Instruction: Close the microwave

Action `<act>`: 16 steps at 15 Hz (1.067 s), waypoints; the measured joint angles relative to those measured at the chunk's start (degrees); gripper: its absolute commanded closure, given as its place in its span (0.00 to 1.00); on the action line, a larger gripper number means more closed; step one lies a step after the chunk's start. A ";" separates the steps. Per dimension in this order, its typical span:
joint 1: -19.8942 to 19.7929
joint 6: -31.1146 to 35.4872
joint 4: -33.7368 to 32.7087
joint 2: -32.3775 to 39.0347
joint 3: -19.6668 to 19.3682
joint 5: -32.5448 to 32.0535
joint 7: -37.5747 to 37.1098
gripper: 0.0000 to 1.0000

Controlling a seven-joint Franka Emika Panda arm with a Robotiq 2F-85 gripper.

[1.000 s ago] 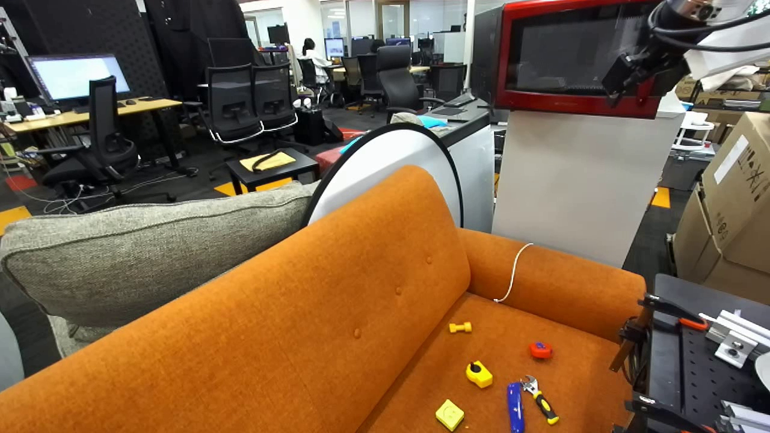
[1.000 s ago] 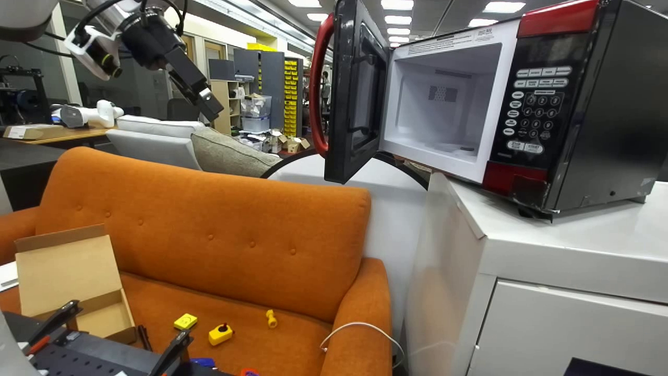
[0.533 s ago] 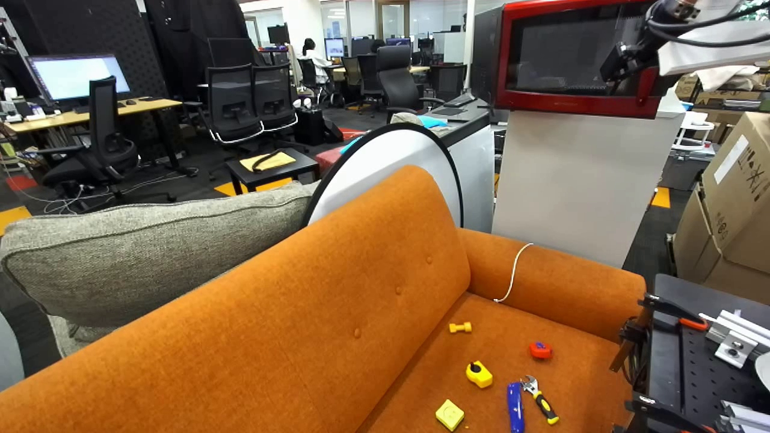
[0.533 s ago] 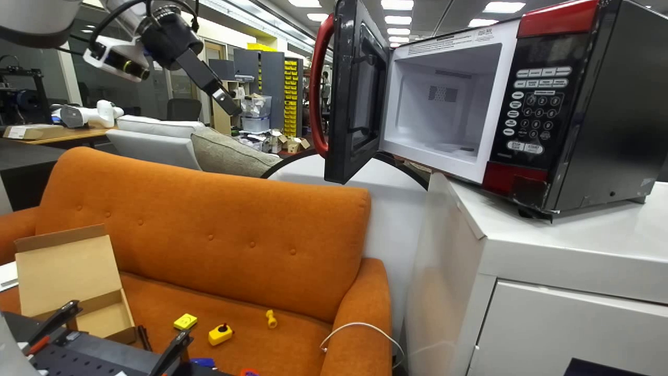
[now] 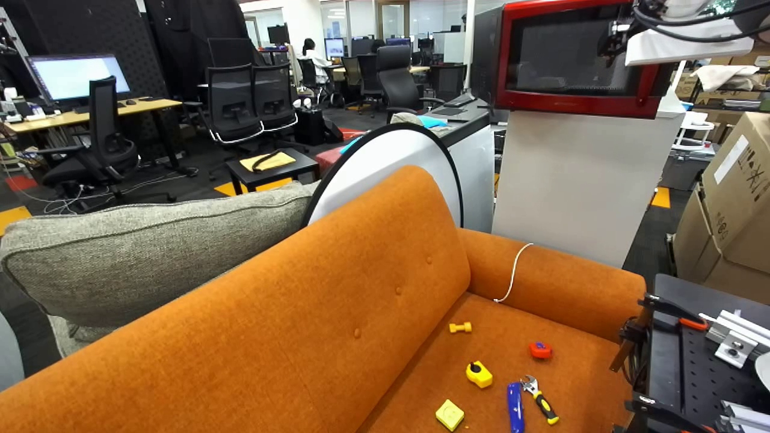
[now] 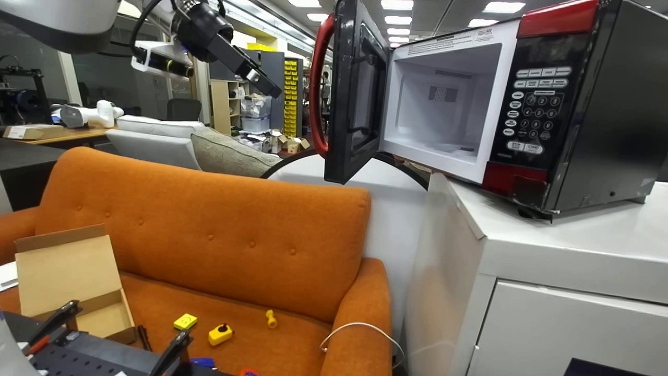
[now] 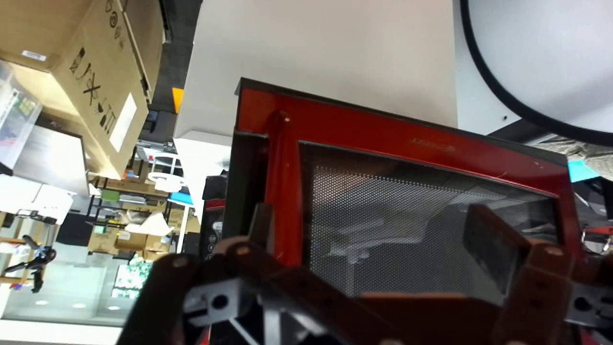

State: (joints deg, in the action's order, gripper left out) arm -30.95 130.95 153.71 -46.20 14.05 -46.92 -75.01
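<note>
The microwave [image 6: 496, 109] sits on the cabinet [image 6: 563, 266], its door [image 6: 357, 99] swung wide, so that the cavity [image 6: 443, 115] lies bare on the door's inner side. The handle [image 6: 314, 89] stands upright on the door's outer face, along the free edge.

The gripper [image 7: 368, 215] is on that same outer side of the door, and I take this to be what the coming move turns on: a push from there, near the free edge, should bring the door round onto the cavity. The fingers [image 7: 493, 244] aim at the door's outer face. In the wrist view, which stands upside down, they are spread wide and hold nothing; one lines up with the handle, the other with the door's glass [image 7: 402, 239]. An exterior view shows the tips apart from the handle, and I see no contact. The finger lined up with the handle may well meet it first, or slide off the door's free edge.

Below the door, on its outer side, is the sofa [image 6: 235, 224]; a white disc [image 5: 409, 147] leans lower down toward the door's hinge end, and cartons [image 5: 734, 198] stand beyond its free edge.
</note>
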 measured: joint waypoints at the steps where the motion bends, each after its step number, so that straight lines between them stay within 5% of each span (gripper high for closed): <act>1: 0.64 -0.42 0.01 0.36 -0.50 -0.73 -0.64 0.00; 8: 4.10 -1.69 0.01 0.20 -3.14 -1.69 -1.11 0.00; 16: 6.75 -10.37 -1.69 0.00 -6.49 -8.26 -9.50 0.00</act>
State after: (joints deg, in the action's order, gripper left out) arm -24.20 120.58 152.02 -46.20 7.56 -55.17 -84.51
